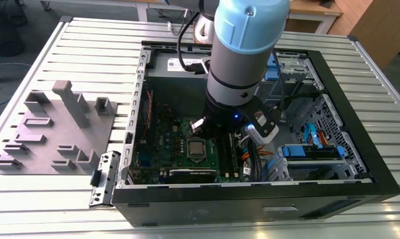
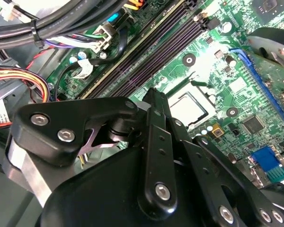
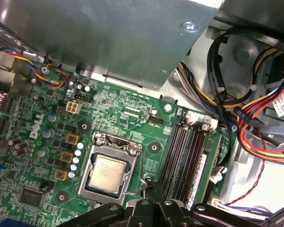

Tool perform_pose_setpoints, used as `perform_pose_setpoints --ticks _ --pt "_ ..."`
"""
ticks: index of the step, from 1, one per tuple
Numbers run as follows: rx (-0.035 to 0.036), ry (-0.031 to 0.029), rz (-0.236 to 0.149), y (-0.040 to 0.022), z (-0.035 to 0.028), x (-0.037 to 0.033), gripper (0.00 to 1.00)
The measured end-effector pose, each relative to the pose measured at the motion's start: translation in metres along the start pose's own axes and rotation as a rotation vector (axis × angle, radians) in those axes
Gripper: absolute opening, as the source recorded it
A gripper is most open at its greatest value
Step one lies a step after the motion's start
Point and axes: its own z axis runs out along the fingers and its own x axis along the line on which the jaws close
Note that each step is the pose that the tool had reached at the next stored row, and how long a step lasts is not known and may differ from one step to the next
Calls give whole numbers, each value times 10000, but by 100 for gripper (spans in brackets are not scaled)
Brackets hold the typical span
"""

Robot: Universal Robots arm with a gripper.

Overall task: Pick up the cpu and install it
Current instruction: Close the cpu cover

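Observation:
The cpu (image 1: 196, 147) lies flat in its socket on the green motherboard (image 1: 156, 149), inside the open computer case. Its silvery top (image 3: 109, 171) is framed by the shiny socket frame (image 3: 85, 182). In the second wrist view the cpu (image 2: 189, 106) shows just past the black finger links. My gripper (image 1: 219, 133) hangs over the board, a little to the exterior view's right of the cpu and above it. Its tips (image 3: 154, 191) meet near the socket's edge, shut, with nothing between them. The same tips (image 2: 150, 94) show in the second wrist view.
The black case (image 1: 359, 114) walls in the board. Memory slots (image 3: 184, 156) run beside the socket, with cable bundles (image 3: 246, 109) beyond them. A grey tray with upright blocks (image 1: 54, 129) sits on the slatted table at the exterior view's left, a metal bracket (image 1: 102, 179) beside it.

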Motion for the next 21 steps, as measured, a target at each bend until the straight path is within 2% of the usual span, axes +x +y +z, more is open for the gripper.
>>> perform_pose_setpoints --ticks 3,7,10,16,18,21 --pt "-81 -30 0 -31 -2 21 11" --pt "-86 -43 -1 -49 -25 32 11" --pt "-90 -45 -1 -47 -87 30 11" --pt "-102 -52 0 -39 -267 23 11" --pt "-99 -61 -2 -39 -293 22 11" --pt "-92 -109 -5 -39 -295 46 11"
